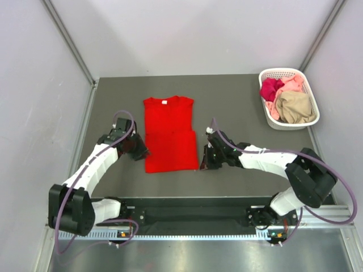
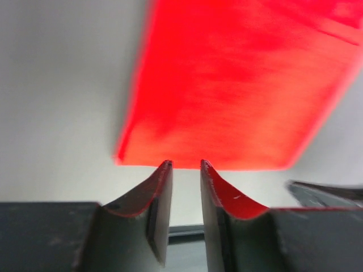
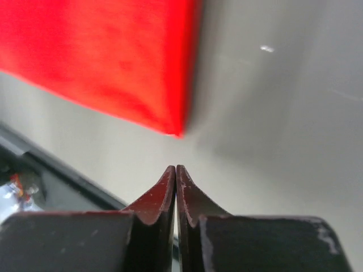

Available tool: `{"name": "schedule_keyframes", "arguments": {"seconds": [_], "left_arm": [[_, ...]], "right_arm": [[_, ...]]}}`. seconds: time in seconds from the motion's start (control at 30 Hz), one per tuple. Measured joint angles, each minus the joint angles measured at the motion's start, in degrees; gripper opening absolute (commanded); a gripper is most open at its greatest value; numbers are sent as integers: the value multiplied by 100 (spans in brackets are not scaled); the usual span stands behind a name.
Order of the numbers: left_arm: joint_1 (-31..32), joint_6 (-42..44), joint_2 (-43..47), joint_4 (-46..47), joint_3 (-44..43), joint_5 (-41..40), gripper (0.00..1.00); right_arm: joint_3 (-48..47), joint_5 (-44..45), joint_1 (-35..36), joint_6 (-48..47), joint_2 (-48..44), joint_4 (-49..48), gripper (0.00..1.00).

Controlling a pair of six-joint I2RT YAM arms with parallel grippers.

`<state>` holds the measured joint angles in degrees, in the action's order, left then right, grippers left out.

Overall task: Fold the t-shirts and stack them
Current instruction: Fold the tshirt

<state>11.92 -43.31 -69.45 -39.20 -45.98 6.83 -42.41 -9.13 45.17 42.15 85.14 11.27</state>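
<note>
A bright red t-shirt (image 1: 169, 133) lies flat at the table's middle, sleeves folded in, its white neck label at the far end. My left gripper (image 1: 144, 153) sits at the shirt's near left corner, jaws a little apart and empty; in the left wrist view (image 2: 186, 164) the red cloth (image 2: 238, 85) lies just beyond the fingertips. My right gripper (image 1: 201, 160) sits just off the near right corner, shut and empty; in the right wrist view (image 3: 176, 168) the shirt's corner (image 3: 170, 122) lies a short gap ahead of the tips.
A white lattice basket (image 1: 281, 70) stands at the far right, holding a magenta shirt (image 1: 270, 88), a pale pink one (image 1: 292, 84) and a tan one (image 1: 295, 106). Grey walls enclose the dark table on three sides.
</note>
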Motion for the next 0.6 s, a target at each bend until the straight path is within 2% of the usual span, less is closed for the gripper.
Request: {"name": "schedule_keyframes", "arguments": {"seconds": [0.13, 0.3, 0.43, 0.6], "left_arm": [[155, -114, 39, 490, -66, 680, 25], [212, -361, -256, 1115, 214, 1421, 23], [212, -474, -420, 1121, 413, 1419, 22], [210, -507, -614, 1110, 570, 1025, 21]], "right_arm": [[-354, -490, 22, -46, -11, -160, 0], [-809, -1539, 144, -37, 487, -1178, 0], [-1176, -2284, 221, 109, 1349, -1943, 0], [-1233, -2804, 232, 299, 2249, -2549, 0]]}}
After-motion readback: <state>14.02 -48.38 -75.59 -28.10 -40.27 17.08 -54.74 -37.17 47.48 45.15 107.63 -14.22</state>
